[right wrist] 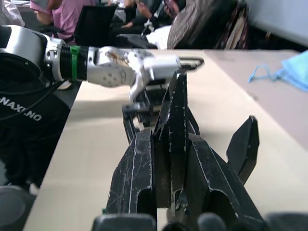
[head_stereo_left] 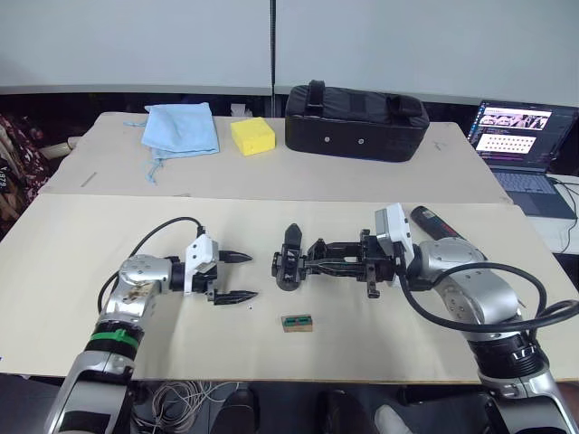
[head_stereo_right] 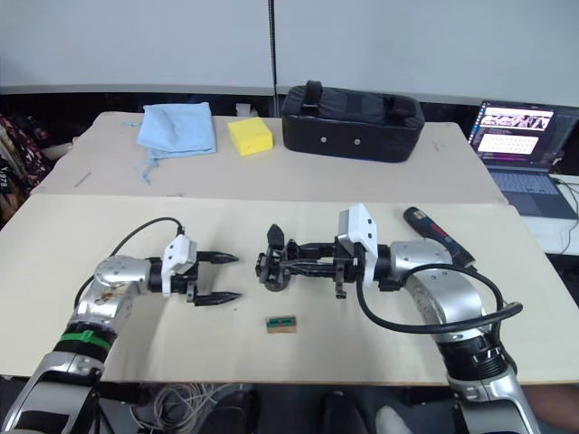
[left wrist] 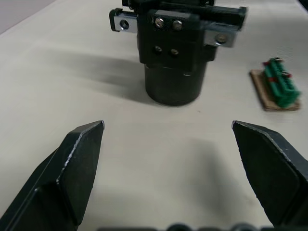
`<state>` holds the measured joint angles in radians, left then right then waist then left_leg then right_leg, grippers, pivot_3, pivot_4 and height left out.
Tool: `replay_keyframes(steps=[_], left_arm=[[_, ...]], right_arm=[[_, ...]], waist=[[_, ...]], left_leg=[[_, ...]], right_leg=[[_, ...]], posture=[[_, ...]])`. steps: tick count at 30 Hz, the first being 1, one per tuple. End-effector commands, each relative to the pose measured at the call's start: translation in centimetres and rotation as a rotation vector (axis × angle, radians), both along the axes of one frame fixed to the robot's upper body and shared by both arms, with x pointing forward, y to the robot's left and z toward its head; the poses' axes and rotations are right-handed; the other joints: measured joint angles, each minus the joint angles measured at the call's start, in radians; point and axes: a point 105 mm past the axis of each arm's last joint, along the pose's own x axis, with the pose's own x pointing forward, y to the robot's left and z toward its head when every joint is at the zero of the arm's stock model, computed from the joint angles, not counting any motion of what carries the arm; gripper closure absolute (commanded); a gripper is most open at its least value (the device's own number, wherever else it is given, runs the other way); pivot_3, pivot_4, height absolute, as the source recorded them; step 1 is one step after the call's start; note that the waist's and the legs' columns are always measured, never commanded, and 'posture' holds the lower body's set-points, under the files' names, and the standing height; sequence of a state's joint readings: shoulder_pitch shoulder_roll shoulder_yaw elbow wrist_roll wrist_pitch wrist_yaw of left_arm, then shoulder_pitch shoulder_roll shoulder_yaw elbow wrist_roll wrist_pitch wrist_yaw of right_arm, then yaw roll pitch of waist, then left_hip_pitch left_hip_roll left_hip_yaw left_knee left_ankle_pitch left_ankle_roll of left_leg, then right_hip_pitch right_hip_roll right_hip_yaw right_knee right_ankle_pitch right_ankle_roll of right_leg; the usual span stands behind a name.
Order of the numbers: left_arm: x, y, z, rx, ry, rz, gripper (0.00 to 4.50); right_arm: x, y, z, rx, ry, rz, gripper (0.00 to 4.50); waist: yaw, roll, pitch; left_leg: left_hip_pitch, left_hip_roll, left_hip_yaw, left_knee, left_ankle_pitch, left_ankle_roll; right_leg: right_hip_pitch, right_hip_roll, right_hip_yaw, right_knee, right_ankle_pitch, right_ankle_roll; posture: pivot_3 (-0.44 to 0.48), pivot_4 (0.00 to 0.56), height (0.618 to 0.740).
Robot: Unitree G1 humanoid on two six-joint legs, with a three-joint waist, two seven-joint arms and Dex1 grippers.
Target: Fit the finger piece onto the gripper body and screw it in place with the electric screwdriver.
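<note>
Fingers of the left gripper (head_stereo_left: 233,277) stand spread apart with nothing between them, hovering over the pale beige tabletop (head_stereo_left: 81,271) and aimed at the chunky black plastic gripper body (head_stereo_left: 288,267) nearby. Nearest the front edge lies a small green connector on a brown card (head_stereo_left: 297,322), just in front of that body. From the other side, the right gripper (head_stereo_right: 288,260) has its black fingers pressed together on the slender black finger piece (right wrist: 175,108), held against the gripper body. Behind the right arm lies the long black cylindrical electric screwdriver with a reddish mark (head_stereo_right: 432,233). Farther back, on a second table, sit a light blue cloth pouch (head_stereo_left: 181,127), a yellow sponge block (head_stereo_left: 252,136) and a large black zipped bag (head_stereo_left: 356,120). An open laptop (head_stereo_left: 523,145) stands at the far right.
</note>
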<state>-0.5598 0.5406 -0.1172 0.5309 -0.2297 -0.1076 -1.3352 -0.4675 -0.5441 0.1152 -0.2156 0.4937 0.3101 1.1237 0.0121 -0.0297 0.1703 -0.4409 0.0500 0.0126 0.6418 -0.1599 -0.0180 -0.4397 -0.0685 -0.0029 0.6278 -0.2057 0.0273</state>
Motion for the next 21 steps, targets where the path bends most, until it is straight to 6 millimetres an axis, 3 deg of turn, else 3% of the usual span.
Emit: replay_keyframes(steps=[1,12,18,21], left_arm=[[0.7,-1.5,0.2,0.008,-0.029,-0.024,0.0],[1.1,-4.5,-0.6,0.0,0.016,-0.1,0.0],[1.1,-5.1,-0.9,-0.014,0.03,-0.105,0.0],[1.0,-5.2,-1.3,-0.005,0.039,-0.105,1.38]], right_arm=[[-0.3,0.1,0.9,0.032,-0.05,0.014,4.09],[-0.7,0.2,0.5,0.018,-0.034,0.01,4.09],[-0.8,0.0,0.4,0.003,-0.028,0.001,4.09],[-0.9,0.0,0.3,-0.002,-0.025,0.0,4.09]], waist=[[0.0,0.0,0.0],[-0.001,0.0,0.0],[-0.002,0.0,0.0],[-0.001,0.0,0.0]], left_leg=[[0.0,0.0,0.0,0.0,0.0,0.0],[0.0,0.0,0.0,0.0,0.0,0.0],[0.0,0.0,0.0,0.0,0.0,0.0],[0.001,0.0,0.0,0.0,0.0,0.0]], right_leg=[[0.0,0.0,0.0,0.0,0.001,0.002],[0.0,0.0,0.0,0.001,0.002,0.004],[0.0,0.0,0.0,0.001,0.002,0.004],[0.0,0.0,0.0,0.001,0.002,0.004]], posture=[[0.0,0.15,0.74],[0.0,0.15,0.74],[0.0,0.15,0.74],[0.0,0.15,0.74]])
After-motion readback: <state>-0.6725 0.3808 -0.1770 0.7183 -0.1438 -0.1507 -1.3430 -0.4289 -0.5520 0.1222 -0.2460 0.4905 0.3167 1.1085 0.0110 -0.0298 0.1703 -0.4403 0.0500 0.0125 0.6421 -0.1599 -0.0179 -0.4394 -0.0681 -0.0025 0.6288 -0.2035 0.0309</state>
